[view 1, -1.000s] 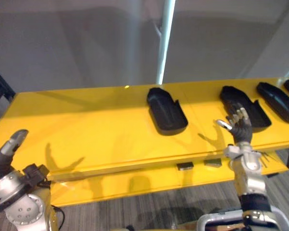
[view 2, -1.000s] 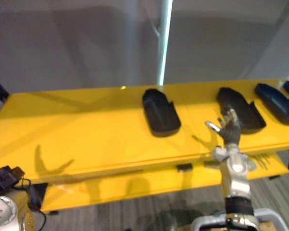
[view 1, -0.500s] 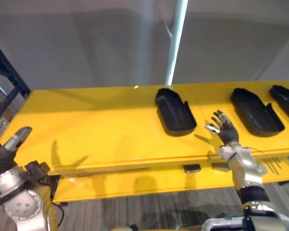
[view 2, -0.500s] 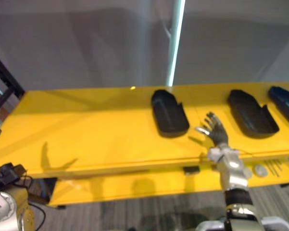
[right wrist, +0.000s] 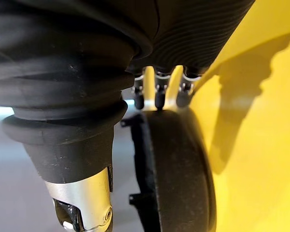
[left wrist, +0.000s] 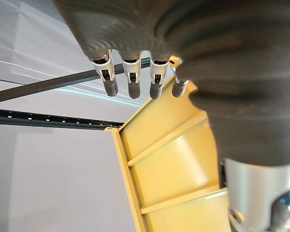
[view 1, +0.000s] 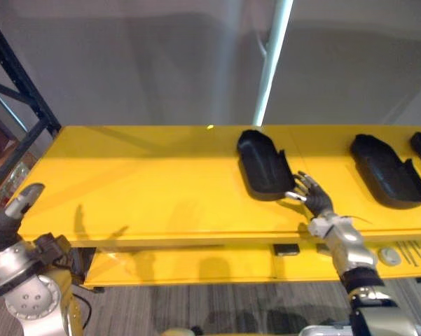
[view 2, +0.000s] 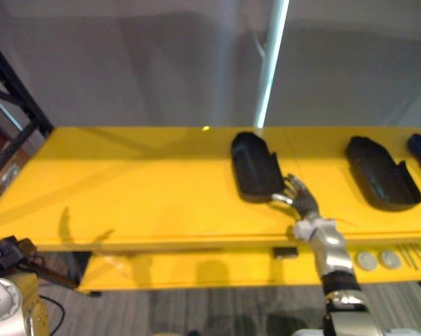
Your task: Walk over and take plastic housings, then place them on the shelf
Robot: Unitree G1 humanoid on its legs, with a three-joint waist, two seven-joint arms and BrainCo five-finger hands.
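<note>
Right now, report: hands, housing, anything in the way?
Right hand open, fingers at near corner of leftmost housing, no grip. Left hand open, empty, low beside the table. Next housing sits well apart.

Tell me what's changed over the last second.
The right hand swung to the robot's left, from the second plastic housing to the near corner of the leftmost housing, fingers open, nothing gripped. The view shifted too. Housings stay on the yellow table; left hand idle.

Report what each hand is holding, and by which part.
Nothing is held. The right hand is open, fingers at the near corner of the leftmost housing; the left hand is open and empty.
</note>
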